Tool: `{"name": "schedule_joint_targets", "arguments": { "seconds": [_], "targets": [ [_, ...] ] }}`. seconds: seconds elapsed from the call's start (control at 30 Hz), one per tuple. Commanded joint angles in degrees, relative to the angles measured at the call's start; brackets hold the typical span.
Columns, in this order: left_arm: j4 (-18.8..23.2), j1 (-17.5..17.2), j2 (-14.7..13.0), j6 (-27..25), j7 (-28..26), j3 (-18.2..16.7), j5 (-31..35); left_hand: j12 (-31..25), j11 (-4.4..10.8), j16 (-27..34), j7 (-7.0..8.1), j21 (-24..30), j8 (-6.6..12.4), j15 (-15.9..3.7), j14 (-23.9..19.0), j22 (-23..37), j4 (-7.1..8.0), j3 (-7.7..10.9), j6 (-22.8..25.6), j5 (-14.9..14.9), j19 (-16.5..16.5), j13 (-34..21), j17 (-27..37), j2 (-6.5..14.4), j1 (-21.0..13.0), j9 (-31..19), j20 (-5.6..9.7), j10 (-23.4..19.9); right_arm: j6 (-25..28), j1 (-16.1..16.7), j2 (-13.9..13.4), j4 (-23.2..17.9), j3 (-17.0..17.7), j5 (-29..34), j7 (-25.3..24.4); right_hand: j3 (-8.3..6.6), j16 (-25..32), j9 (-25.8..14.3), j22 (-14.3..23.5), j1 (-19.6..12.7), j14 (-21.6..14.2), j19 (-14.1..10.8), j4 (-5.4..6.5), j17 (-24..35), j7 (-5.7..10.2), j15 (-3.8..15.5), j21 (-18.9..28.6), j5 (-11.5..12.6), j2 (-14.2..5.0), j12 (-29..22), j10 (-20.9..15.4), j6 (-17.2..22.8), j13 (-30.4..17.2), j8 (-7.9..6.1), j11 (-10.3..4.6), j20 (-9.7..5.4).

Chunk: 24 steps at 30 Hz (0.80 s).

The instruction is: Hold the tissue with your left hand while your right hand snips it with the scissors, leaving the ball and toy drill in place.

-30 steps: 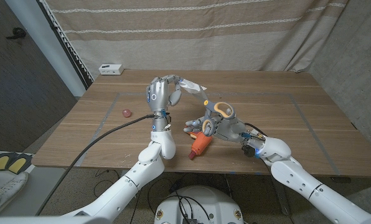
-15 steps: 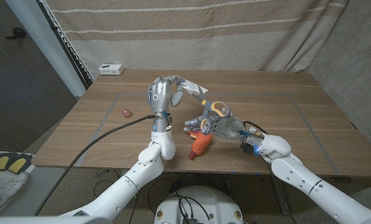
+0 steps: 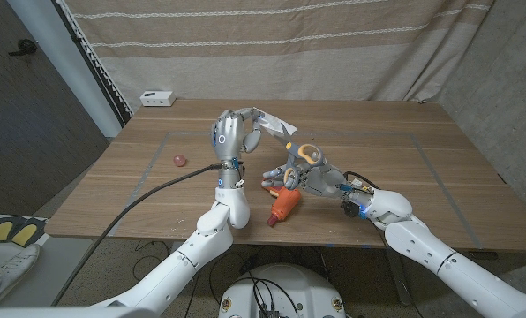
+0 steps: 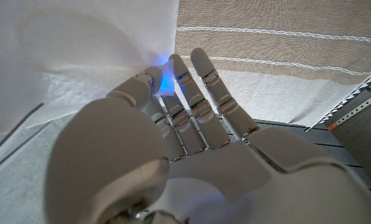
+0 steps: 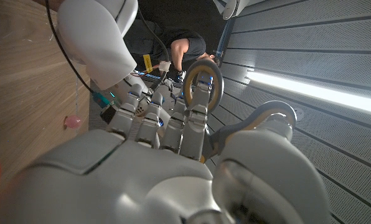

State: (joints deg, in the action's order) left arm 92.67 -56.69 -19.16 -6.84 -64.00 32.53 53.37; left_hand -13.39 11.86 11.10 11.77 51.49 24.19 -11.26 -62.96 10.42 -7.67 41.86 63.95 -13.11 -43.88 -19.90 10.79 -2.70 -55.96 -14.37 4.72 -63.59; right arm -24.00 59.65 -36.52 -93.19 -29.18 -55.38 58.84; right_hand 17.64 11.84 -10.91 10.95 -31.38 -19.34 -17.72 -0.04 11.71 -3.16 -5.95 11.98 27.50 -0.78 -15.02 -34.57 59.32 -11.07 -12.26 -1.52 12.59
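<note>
Tissue [image 3: 273, 123], thin white sheet, held up above the middle of the wooden table [image 3: 404, 168] in the head view; it trails from the left hand [image 3: 230, 134] toward the right, edges creased. Left hand raised upright, grey jointed fingers pinching the sheet's near end. Right hand [image 3: 305, 175] high over the table, just beside and below the tissue's free end, fingers through the scissors [image 3: 304, 156]: grey handles with tan-lined loops, blades hard to make out. Orange toy drill [image 3: 284, 203] lies on the table under the right hand, nose toward the near edge. Small pink ball [image 3: 179, 160] sits well apart to the left. White box [image 3: 157, 97] at the far left corner. Black cable [image 3: 148, 190] runs from the left wrist off the near edge. Striped beige curtain [image 3: 334, 44] hangs behind.

Left wrist view: tissue [image 4: 79, 56] shows soft, matte, faintly folded, caught at the fingertips [image 4: 151, 81] of the left hand [image 4: 173, 155], smooth grey plastic with a blue glow at one tip. Curtain [image 4: 285, 68] beyond.

Right wrist view: right hand [image 5: 167, 162], glossy grey shells, fingers curled through the round tan-rimmed loops of the scissors [image 5: 204, 78]. Ball [image 5: 73, 122] on wood grain. Left forearm [image 5: 98, 37], white and rounded, crosses in front. A person [image 5: 185, 50] bends over in the background.
</note>
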Motion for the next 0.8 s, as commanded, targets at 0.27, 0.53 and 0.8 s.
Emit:
{"name": "schedule_joint_targets", "arguments": {
  "seconds": [0.27,0.53,0.8],
  "targets": [
    [0.5,-1.5,1.0,1.8,0.0,-1.5,1.5,0.3,0.02,0.2,0.29,0.4,0.42,-2.43,-0.1,0.1,0.25,0.66,-0.5,-0.4,0.2,-0.1,0.2,-0.4,0.1,-0.4,4.48,-0.1,0.0,0.3,0.5,1.9,0.7,-0.8,0.2,-0.23,-0.2,-0.2,0.0,-0.7,-0.1,-0.5,-0.26,0.0,-0.03,-0.57,0.2,0.3,-0.16,0.5,0.3,0.0,-0.1,0.1,0.35,-0.13],
    [0.1,-1.3,1.4,2.1,0.0,-1.5,1.8,0.3,0.02,0.2,0.29,0.5,0.55,-2.43,-0.1,0.1,0.28,0.77,-0.8,-0.5,0.2,-0.1,0.3,-0.4,0.2,-0.6,4.55,-0.1,0.0,0.5,0.6,2.0,0.9,-0.6,-0.1,-0.41,-0.1,-0.2,0.0,-1.1,-0.4,-0.6,-0.48,0.0,-0.08,-0.33,0.2,0.4,-0.26,0.5,0.2,0.3,-0.1,0.06,0.2,-0.14],
    [-0.2,-1.2,1.4,2.0,0.0,-1.2,1.6,0.3,0.02,0.2,0.31,0.6,0.66,-2.44,0.0,0.1,0.28,0.87,-1.0,-0.5,0.3,-0.1,0.2,-0.5,0.2,-0.7,4.54,-0.1,-0.3,1.0,0.2,2.1,1.6,-0.7,-0.7,-0.64,0.0,-0.2,0.0,-1.7,-0.8,-0.8,-0.77,-0.1,-0.22,-0.22,0.3,0.5,-0.42,0.4,-0.2,0.8,-0.1,-0.08,0.27,-0.16]
  ]
}}
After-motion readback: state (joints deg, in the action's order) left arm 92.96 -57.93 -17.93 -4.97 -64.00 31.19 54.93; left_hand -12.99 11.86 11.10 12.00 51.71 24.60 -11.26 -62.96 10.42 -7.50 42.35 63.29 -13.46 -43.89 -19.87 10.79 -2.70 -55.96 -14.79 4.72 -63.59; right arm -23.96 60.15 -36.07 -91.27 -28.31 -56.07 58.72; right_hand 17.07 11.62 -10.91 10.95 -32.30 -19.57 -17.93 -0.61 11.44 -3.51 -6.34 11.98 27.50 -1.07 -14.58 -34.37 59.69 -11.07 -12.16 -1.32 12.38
